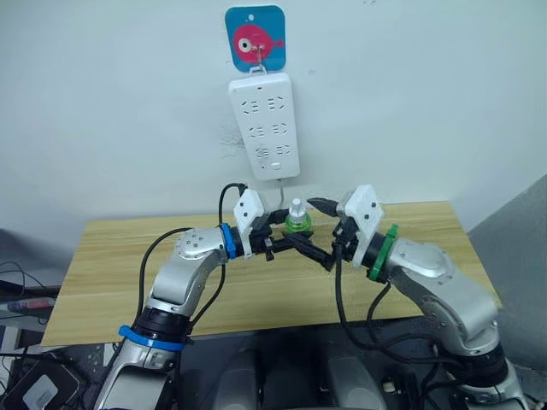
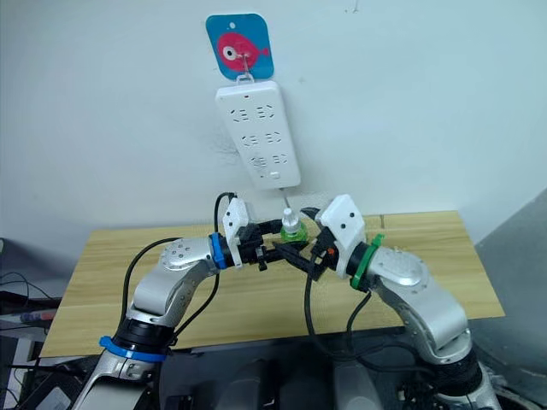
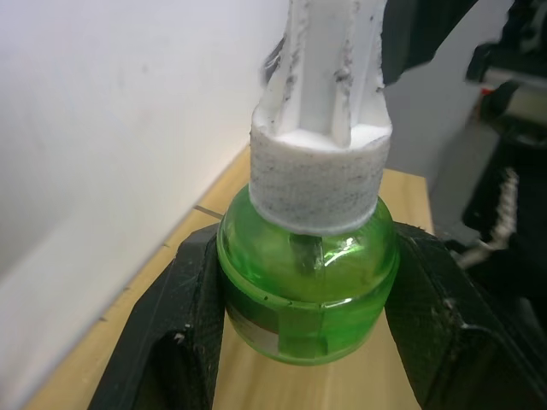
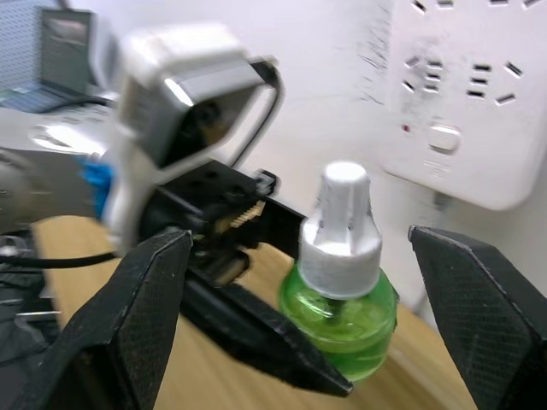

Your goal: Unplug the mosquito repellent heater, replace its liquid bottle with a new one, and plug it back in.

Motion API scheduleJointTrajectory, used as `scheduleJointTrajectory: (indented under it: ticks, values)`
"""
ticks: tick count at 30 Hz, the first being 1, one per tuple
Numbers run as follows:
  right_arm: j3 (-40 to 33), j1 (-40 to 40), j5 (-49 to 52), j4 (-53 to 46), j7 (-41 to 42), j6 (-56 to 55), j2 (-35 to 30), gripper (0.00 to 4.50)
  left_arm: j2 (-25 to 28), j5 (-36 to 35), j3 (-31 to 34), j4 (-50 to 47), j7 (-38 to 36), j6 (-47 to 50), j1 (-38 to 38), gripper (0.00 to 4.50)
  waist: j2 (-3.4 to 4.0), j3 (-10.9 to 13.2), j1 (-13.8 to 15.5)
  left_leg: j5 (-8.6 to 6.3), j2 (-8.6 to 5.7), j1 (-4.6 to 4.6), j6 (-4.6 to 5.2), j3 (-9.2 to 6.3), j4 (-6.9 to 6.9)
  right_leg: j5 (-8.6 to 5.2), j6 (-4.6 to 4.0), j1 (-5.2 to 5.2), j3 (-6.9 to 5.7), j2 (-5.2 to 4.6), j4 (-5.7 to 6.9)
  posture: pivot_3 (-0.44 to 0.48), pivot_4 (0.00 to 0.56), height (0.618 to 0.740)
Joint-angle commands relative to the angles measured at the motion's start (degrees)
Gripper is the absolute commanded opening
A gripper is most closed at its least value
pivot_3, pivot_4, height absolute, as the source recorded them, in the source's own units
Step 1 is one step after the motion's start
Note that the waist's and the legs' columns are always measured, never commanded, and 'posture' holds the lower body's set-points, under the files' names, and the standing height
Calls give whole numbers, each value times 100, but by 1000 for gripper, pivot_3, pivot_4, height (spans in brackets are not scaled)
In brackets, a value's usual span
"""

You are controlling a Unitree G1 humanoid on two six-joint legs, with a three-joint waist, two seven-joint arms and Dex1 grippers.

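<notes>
You get even, fairly bright indoor light with a cool cast in both head views. The power strip (image 1: pixel 265 125) throws a soft shadow on the wall. In the left wrist view, glare glints on the green bottle (image 3: pixel 308 286), and the background blurs. The right wrist view looks smeared, especially the left gripper (image 4: pixel 256 282).

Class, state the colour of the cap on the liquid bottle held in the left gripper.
White: the cap tops the green bottle, shown best in the left wrist view.
</notes>
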Motion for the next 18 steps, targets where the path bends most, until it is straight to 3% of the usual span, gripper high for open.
scheduleJointTrajectory:
  ticks: [1, 4, 11, 14, 18]
  values:
    - [52, -79, -55, -21, -47, -247, 82, 4251, -58, 97, -3, -55, 73, -307, -39, 2255, 0, 0, 10, 0, 0, -1, 0, -1, -1, -1, 2, 0, 0, 0, -3, -169, 220, 740]
    - [103, -108, -37, 57, -15, -346, 168, 3695, -73, 122, -17, -97, 87, -328, -2, 2255, 0, 0, 9, -1, 0, -2, 1, -1, -4, -2, 3, 0, 0, 0, -6, -166, 219, 740]
    - [197, -150, -22, 124, 215, -507, 100, 1172, 53, 132, -82, -245, -82, -424, 104, 2255, 0, 0, 11, -1, 0, -1, 1, -1, -4, -2, 4, 0, 0, 0, -3, -157, 215, 740]
    - [214, -317, 236, 224, 881, -601, -173, 1043, 212, 86, -91, -323, -314, -438, 157, 2255, 0, 0, 11, -1, 0, -2, 1, -1, -4, -2, 4, 0, 0, 0, -4, -150, 216, 740]
    - [484, -1174, 598, 1046, 2921, -1031, -884, 1043, 748, -132, -213, -567, -1230, -451, 241, 2255, 1, 0, -3, -1, 0, -1, 1, 1, -3, -2, 3, 0, -1, 2, -5, -135, 219, 740]
